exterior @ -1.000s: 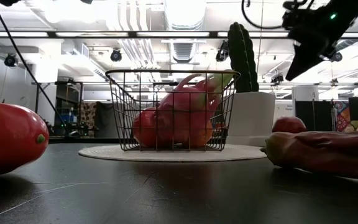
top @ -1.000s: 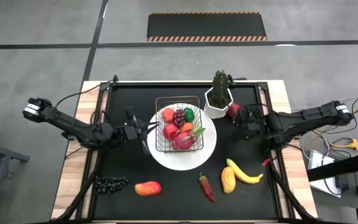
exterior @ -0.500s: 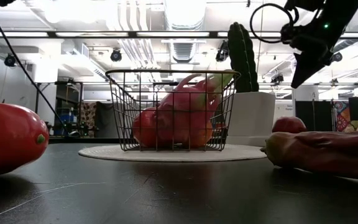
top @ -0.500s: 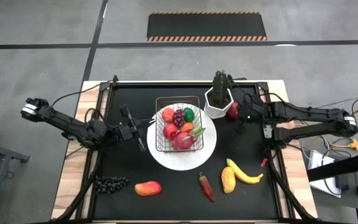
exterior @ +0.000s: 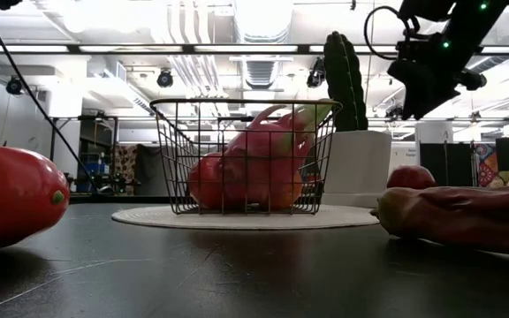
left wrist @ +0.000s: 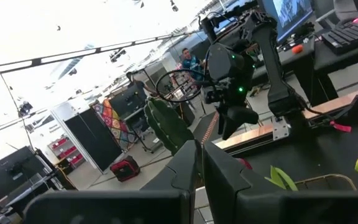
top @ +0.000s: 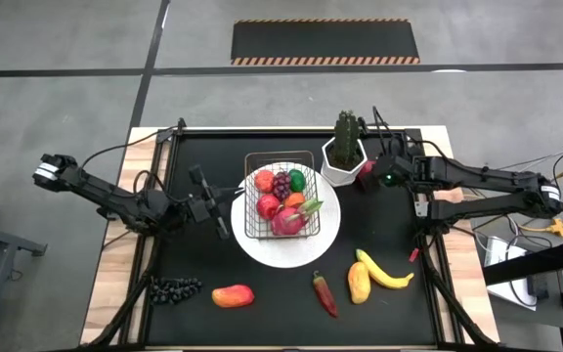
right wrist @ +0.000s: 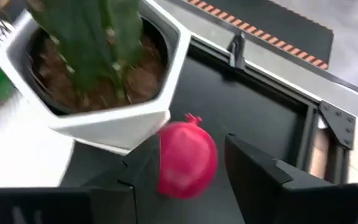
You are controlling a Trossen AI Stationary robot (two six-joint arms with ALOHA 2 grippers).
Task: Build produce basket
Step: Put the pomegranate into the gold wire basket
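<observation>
The wire basket stands on a round white plate mid-table, filled with several pieces of produce, a pink dragonfruit among them. A red fruit lies on the black mat against the white cactus pot. My right gripper hovers open just above it; in the right wrist view the fruit shows between the two spread fingers, being their midpoint. My left gripper is shut, level, just left of the basket, fingers together.
Loose on the mat near the front edge: dark grapes, a red-orange mango, a red chili, a yellow-orange fruit and a banana. The cactus rises tall beside my right gripper.
My right gripper has swung toward the table's far edge and leftward, ending over the red fruit beside the cactus pot, and its fingers have parted. The fruit and basket have stayed where they were.
</observation>
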